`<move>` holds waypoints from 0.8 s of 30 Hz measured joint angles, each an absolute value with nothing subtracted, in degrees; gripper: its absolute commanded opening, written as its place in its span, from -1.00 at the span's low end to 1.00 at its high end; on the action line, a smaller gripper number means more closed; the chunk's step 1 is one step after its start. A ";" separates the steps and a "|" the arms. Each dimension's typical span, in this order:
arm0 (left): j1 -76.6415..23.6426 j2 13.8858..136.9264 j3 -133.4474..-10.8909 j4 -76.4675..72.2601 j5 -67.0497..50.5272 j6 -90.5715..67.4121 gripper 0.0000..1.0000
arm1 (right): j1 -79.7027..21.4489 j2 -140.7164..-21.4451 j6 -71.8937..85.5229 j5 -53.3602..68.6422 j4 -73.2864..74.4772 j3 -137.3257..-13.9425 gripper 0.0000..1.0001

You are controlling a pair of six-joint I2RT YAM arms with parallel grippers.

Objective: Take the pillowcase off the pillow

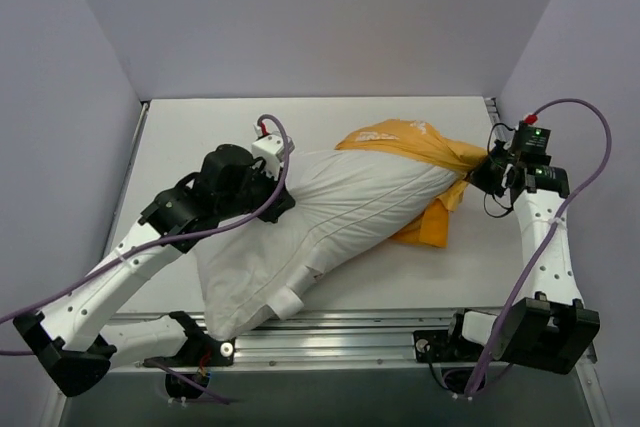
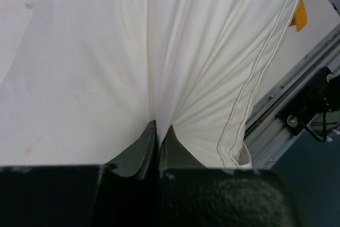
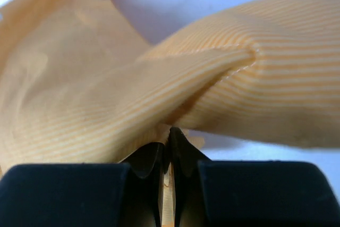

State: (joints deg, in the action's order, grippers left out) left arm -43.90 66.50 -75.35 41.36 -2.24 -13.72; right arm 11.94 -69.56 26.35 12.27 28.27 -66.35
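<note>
The plain white pillow (image 1: 330, 217) lies slantwise across the table, most of it bare, its near corner hanging over the front rail. The orange-yellow pillowcase (image 1: 400, 142) still covers its far right end, bunched and stretched toward the right. My left gripper (image 1: 283, 199) is shut on a pinch of the white pillow fabric (image 2: 159, 51) at its left side; folds radiate from the jaws (image 2: 158, 131). My right gripper (image 1: 487, 169) is shut on a gathered tip of the pillowcase (image 3: 159, 78), pulled taut; the fabric runs between its fingertips (image 3: 169, 136).
An orange flap of the case (image 1: 432, 223) lies on the table under the pillow's right side. The aluminium front rail (image 1: 360, 325) runs along the near edge and shows in the left wrist view (image 2: 297, 94). Purple walls close in left, back and right.
</note>
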 measured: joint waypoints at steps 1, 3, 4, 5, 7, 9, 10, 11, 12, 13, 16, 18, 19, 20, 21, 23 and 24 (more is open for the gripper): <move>-43.27 64.66 -74.22 41.52 -3.33 -14.26 -0.95 | 13.67 -69.93 26.85 13.65 30.13 -66.78 -1.00; -42.39 61.63 -72.29 42.83 -5.08 -15.16 -0.95 | 16.12 -70.87 27.88 16.25 32.80 -66.94 -1.00; -42.13 60.42 -71.37 43.44 -5.78 -15.49 -0.95 | 16.99 -71.55 28.47 17.47 33.74 -66.94 -1.00; -41.91 59.48 -70.54 44.01 -6.50 -15.79 -0.95 | 17.72 -72.27 28.80 18.59 34.37 -66.94 -1.00; -41.50 58.08 -69.19 44.77 -7.92 -16.10 -0.95 | 18.98 -74.39 28.88 20.53 35.44 -67.42 -1.00; -40.86 57.17 -68.34 45.41 -10.09 -16.14 -0.95 | 19.59 -76.31 28.64 20.67 35.66 -68.38 -1.00; -40.56 56.82 -67.88 45.54 -11.31 -16.10 -0.95 | 19.86 -76.77 28.36 20.62 35.59 -68.66 -1.00; -40.25 56.51 -67.40 45.67 -12.58 -16.05 -0.95 | 20.03 -76.82 28.08 20.32 35.51 -68.66 -1.00; -39.97 56.25 -66.98 45.93 -13.89 -15.92 -0.95 | 20.18 -76.64 27.75 19.86 35.51 -68.69 -1.00; -39.77 56.14 -66.76 46.39 -15.20 -15.62 -0.95 | 20.29 -76.47 27.31 18.70 35.44 -68.71 -1.00; -39.29 55.51 -66.70 48.64 -17.43 -14.33 -0.95 | 21.37 -76.95 26.20 13.04 35.88 -70.17 -1.00; -39.22 54.00 -66.70 50.96 -16.64 -13.52 -0.95 | 23.00 -78.63 25.63 11.00 36.82 -73.41 -1.00; -39.16 53.15 -66.74 52.10 -16.05 -13.30 -0.95 | 23.81 -79.79 25.47 10.35 36.91 -75.64 -1.00; -39.03 52.42 -66.92 53.21 -15.27 -13.30 -0.95 | 24.38 -81.03 25.43 9.76 36.77 -77.97 -1.00; -38.79 51.90 -67.33 54.43 -14.46 -13.32 -0.95 | 24.75 -82.32 25.41 8.95 36.23 -80.55 -1.00; -37.93 51.70 -68.73 56.53 -12.45 -13.67 -0.95 | 25.08 -83.55 25.28 7.46 35.16 -84.25 -1.00; -37.50 52.01 -69.78 57.45 -11.07 -14.00 -0.95 | 25.21 -84.18 25.21 6.81 34.89 -86.54 -1.00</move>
State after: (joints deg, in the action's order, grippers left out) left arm -37.50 52.01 -69.78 57.45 -11.07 -14.00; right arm 25.21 -84.18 25.21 6.81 34.89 -86.54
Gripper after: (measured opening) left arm 0.062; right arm 0.013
